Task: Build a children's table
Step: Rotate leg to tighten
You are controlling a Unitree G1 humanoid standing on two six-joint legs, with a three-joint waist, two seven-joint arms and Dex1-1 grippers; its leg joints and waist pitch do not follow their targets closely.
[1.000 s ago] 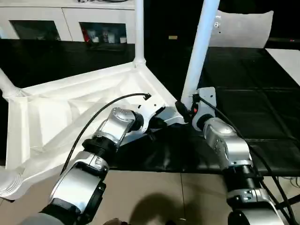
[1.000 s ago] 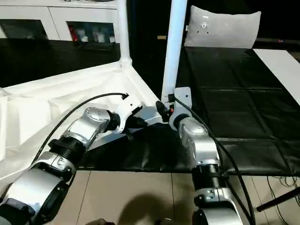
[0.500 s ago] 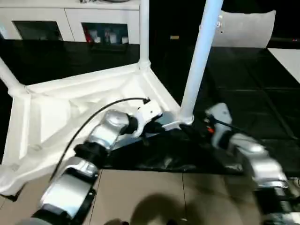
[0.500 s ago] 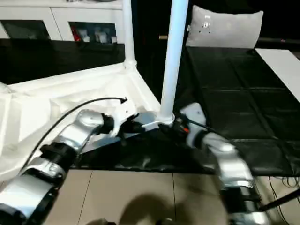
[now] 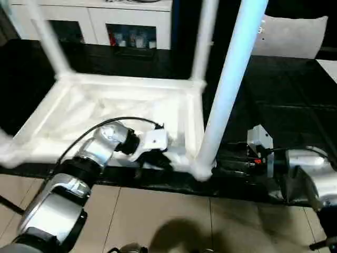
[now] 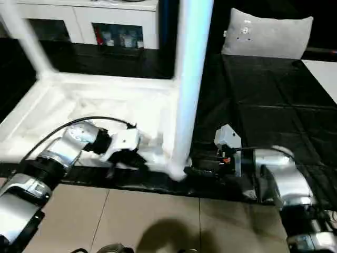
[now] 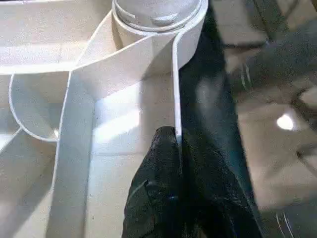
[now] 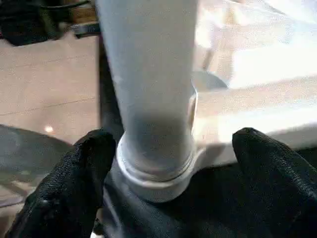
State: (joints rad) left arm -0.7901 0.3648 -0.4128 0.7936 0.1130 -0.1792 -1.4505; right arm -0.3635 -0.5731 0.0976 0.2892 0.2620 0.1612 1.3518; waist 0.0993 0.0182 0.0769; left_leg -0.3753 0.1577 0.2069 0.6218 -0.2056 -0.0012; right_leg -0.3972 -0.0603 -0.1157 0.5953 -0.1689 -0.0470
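The white tabletop (image 5: 105,105) lies upside down on the black mat, ribbed underside up. Four white legs stand in its corner sockets: the near right leg (image 5: 229,89), the far right leg (image 5: 204,37), the far left leg (image 5: 47,37) and the near left leg. My left gripper (image 5: 158,158) is shut on the thin rim wall (image 7: 175,74) of the near edge, just beside the near right socket. My right gripper (image 8: 173,138) is open, with one black finger (image 8: 94,158) on each side of the near leg's base (image 8: 153,124), apart from it.
A white cabinet with glass doors (image 5: 126,26) stands at the back. A grey-white cushion-like panel (image 5: 295,34) leans at the back right. The black mat (image 5: 279,95) stretches to the right, and beige floor tiles (image 5: 158,216) run along the front.
My right gripper has opened, let go of the near leg's base and drawn back to the right. The tabletop has swung round, so its near edge now lies across the view.
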